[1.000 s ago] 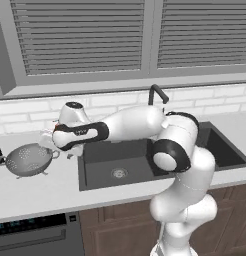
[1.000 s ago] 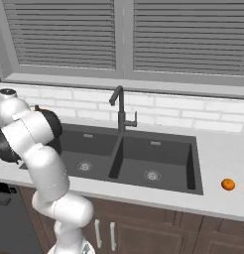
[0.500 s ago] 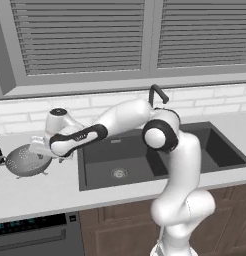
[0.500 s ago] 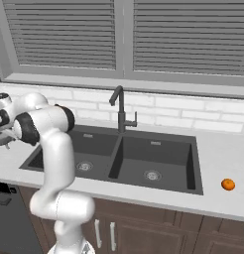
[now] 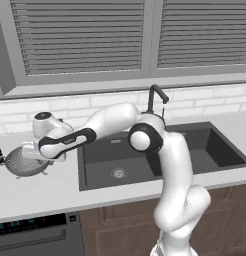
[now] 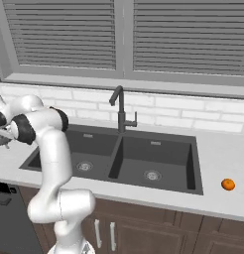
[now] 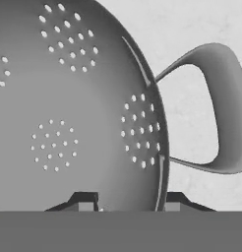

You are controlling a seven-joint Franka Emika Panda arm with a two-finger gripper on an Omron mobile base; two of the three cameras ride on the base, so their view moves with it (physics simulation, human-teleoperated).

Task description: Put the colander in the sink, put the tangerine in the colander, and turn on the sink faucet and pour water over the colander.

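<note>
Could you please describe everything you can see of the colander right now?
The colander is a round silver-grey metal bowl with clusters of small holes and loop side handles. It sits upright on the pale counter left of the sink. The hand straddles its rim beside one handle, one finger inside and one outside.

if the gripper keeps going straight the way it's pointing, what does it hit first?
Probably the colander rim: in the hand view the gripper straddles the wall, one of its fingers inside the bowl and the other outside, near a loop handle. Contact depth is unclear.

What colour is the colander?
Silver-grey metal, dotted with small holes. The colander shows best in the hand view.
</note>
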